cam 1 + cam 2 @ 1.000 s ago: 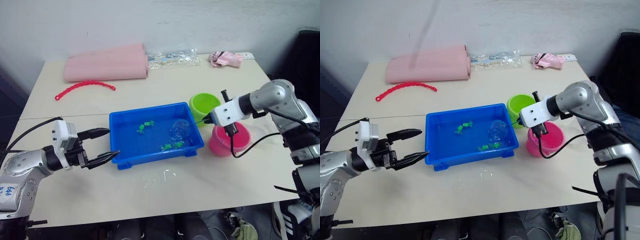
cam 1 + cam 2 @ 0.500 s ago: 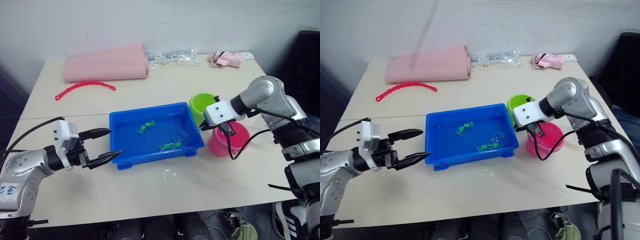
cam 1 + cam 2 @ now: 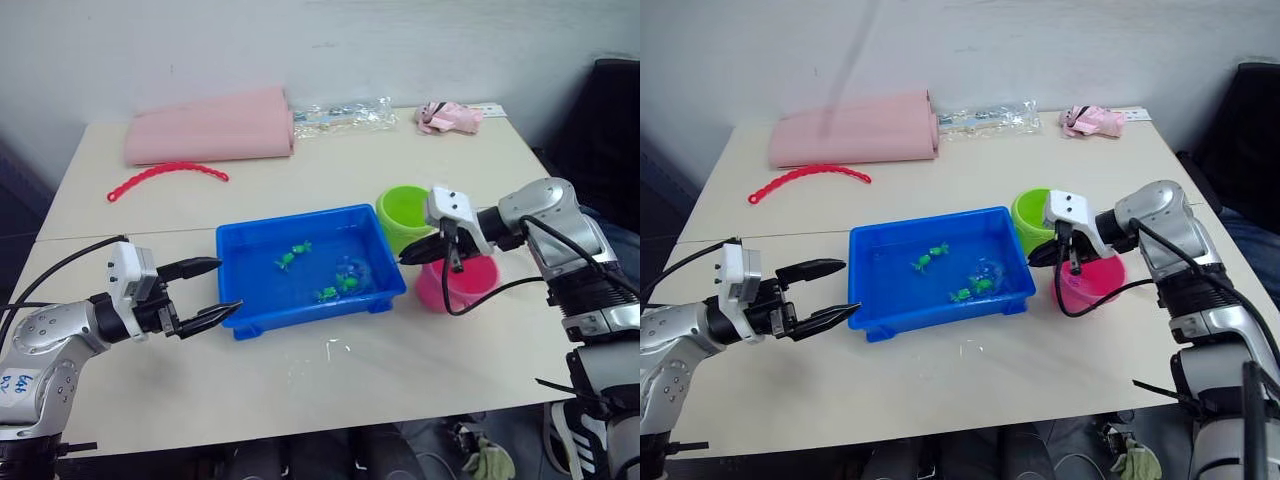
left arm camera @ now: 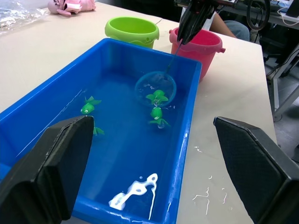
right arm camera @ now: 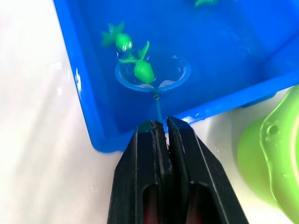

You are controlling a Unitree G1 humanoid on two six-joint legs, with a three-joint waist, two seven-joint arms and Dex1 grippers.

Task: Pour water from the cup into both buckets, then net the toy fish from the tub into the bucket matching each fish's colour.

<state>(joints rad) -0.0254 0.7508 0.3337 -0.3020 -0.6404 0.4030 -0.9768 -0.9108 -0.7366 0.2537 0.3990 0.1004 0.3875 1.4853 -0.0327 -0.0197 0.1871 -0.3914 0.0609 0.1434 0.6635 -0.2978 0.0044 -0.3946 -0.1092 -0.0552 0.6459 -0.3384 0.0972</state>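
The right hand (image 5: pixel 161 127) is pinched shut on the thin handle of the net (image 5: pixel 153 73), whose hoop sits low in the water at the right end of the tub (image 3: pixel 235 262), with one green fish (image 5: pixel 143 68) lying inside the hoop and another green fish (image 5: pixel 120 41) just beside its rim. Two more green fish (image 4: pixel 88 107) float nearer the middle of the tub. The net looks light, and its handle thin and probably whippy, so the hold close to the hoop end seems sensible; the fish is tiny, light and wet, and I judge it could slide off the mesh if the hoop tilts on the way up. The green bucket (image 3: pixel 406 212) stands just behind the tub's right corner and the pink bucket (image 3: pixel 458 284) just to the right of it, the two close together, so the lift has to clear the tub's rim and then stop over the green one without swinging across the pink. The left hand (image 3: pixel 207 287) hangs wide open and empty just off the tub's left end, near it but not touching, and out of the net's path. Farther back on the table (image 3: pixel 340 165) lie a red beaded chain (image 3: pixel 166 176), a pink roll of foam (image 3: pixel 208 126), a clear plastic bag (image 3: pixel 344 113) and a small pink toy (image 3: pixel 449 116), all well apart from the work.
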